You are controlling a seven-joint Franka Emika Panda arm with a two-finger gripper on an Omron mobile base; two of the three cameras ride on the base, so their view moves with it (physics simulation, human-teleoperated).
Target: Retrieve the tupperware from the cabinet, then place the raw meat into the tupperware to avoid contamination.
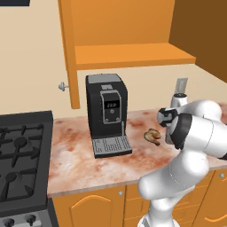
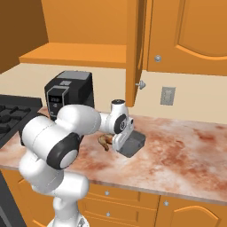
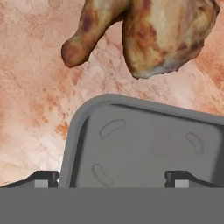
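Observation:
The tupperware [image 3: 144, 144], a low dark grey box, rests open side up on the marbled counter [image 2: 186, 146], and in the right base view the tupperware [image 2: 133, 144] lies just right of the hand. My gripper [image 3: 111, 177] hangs right over it, open, with its fingertips [image 3: 43, 178] spread wide and nothing between them. The raw meat [image 3: 153, 35], a lumpy tan-brown drumstick, lies on the counter just beyond the box's rim. The meat [image 2: 105, 141] sits left of the box, partly behind my arm, and shows in the left base view too [image 1: 153, 135]. The cabinet [image 1: 133, 55] stands open above.
A tall black coffee machine [image 1: 106, 113] stands on the counter to the left of the meat. A black stove [image 1: 22, 150] borders the counter's left end. The open cabinet door [image 2: 133, 53] juts out above the counter, and a wall socket [image 2: 167, 95] sits behind it.

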